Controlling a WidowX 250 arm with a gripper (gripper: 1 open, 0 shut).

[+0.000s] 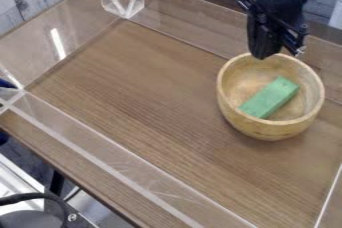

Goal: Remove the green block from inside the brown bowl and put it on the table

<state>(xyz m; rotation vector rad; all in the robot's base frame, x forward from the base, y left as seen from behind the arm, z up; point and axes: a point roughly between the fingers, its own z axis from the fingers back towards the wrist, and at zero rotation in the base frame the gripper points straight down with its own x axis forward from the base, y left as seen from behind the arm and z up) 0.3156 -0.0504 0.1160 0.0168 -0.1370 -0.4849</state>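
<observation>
The green block [270,98] lies flat inside the brown bowl [231,104], slanted across its floor, at the right of the table [147,97]. My gripper [274,51] hangs above the bowl's far rim, pointing down and clear of the block, with nothing in it. Its dark fingers read as one mass, so I cannot make out a gap between them.
Low clear acrylic walls [94,142] border the tabletop, with a clear corner bracket [123,0] at the back left. The bowl sits close to the right wall. Bare wood stretches left and in front of the bowl.
</observation>
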